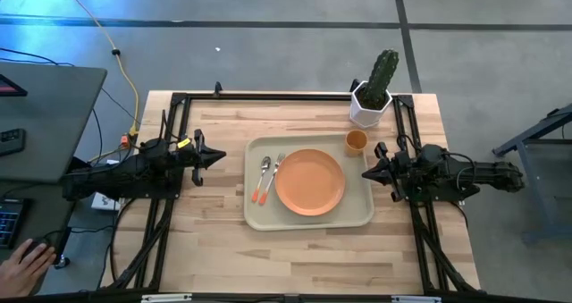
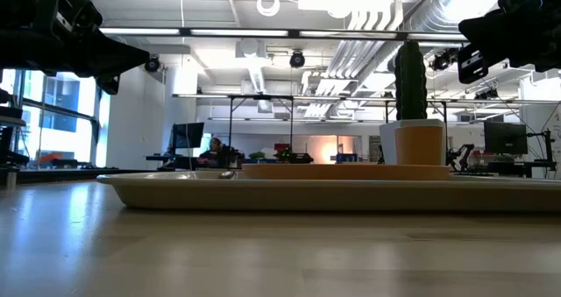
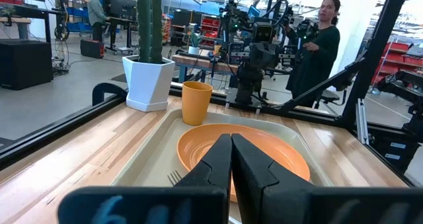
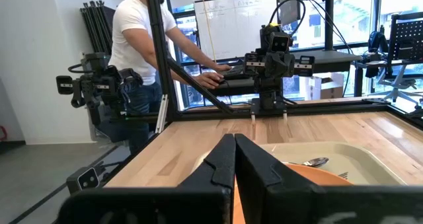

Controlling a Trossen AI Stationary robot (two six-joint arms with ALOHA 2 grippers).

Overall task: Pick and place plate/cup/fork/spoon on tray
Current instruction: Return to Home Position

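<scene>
Grippers: left gripper (image 1: pixel 219 156), right gripper (image 1: pixel 365 172) closed, empty, flanking large beige rectangular tray (image 1: pixel 308 224).
Load: round orange plate (image 1: pixel 309 182), orange tumbler cup (image 1: pixel 356 141), orange-handled metal fork (image 1: pixel 272 178), spoon (image 1: pixel 261 180) aboard.
Advice: withdraw outward, clear of rim.

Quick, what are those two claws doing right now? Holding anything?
Left gripper: closed, empty, left of the tray.
Right gripper: closed, empty, right of it.

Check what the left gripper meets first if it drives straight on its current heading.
Probably the right gripper, facing it across the table. The left gripper, shut, points over the tray and plate and, by the low view, rides well above them. Height match is unclear.
</scene>
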